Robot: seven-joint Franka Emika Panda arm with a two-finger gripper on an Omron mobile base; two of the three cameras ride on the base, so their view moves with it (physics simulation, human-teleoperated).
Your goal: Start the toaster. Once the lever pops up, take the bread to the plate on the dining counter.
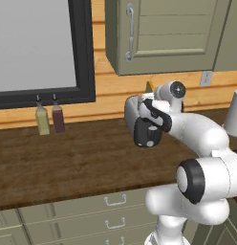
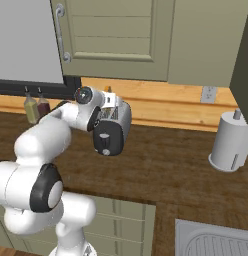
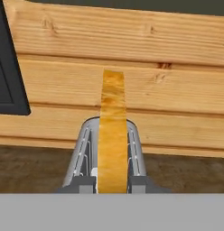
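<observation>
The toaster (image 2: pixel 113 131) sits on the wood counter (image 1: pixel 68 162), close to the wall. The bread (image 3: pixel 112 135) stands up tall in the toaster's slot, with its top poking out. The fingers (image 3: pixel 112 184) are low over the toaster and pinched narrow, one on each side of the bread; they seem to be holding it, but their tips are hard to see. The black lever (image 1: pixel 150 141) is on the toaster's dark end. Two small bottles (image 1: pixel 49 119) stand far off beside the toaster.
</observation>
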